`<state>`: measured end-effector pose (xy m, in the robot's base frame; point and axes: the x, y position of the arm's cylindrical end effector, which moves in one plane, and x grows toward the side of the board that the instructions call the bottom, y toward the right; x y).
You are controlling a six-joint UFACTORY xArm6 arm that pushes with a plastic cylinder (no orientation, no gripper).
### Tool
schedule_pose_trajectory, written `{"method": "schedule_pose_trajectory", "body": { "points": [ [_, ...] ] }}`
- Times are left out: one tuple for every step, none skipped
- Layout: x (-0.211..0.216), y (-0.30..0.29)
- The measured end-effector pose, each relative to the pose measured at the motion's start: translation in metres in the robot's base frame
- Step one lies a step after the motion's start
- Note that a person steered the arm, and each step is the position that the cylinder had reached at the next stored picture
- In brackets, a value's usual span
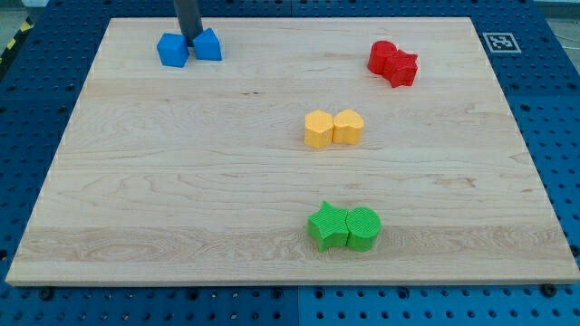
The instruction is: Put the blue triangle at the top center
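Two blue blocks sit side by side at the board's top left. The right one (208, 44) has a peaked top and looks like the blue triangle. The left one (172, 51) looks like a cube. My tip (191, 46) comes down from the view's top and stands in the narrow gap between the two, touching or nearly touching both. The rod hides part of their inner edges.
Two red blocks (393, 63) touch each other at the top right. Two yellow blocks (333, 128) touch near the board's middle. A green star (328, 226) and a green round block (363, 228) touch at the bottom centre. The wooden board (136, 199) lies on a blue perforated table.
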<state>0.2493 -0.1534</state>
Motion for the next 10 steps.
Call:
{"method": "schedule_pose_trajectory", "body": {
  "points": [
    [0.006, 0.004],
    [0.02, 0.005],
    [0.029, 0.005],
    [0.038, 0.015],
    [0.038, 0.042],
    [0.038, 0.067],
    [0.038, 0.077],
    [0.038, 0.088],
    [0.041, 0.089],
    [0.052, 0.095]
  ]
}}
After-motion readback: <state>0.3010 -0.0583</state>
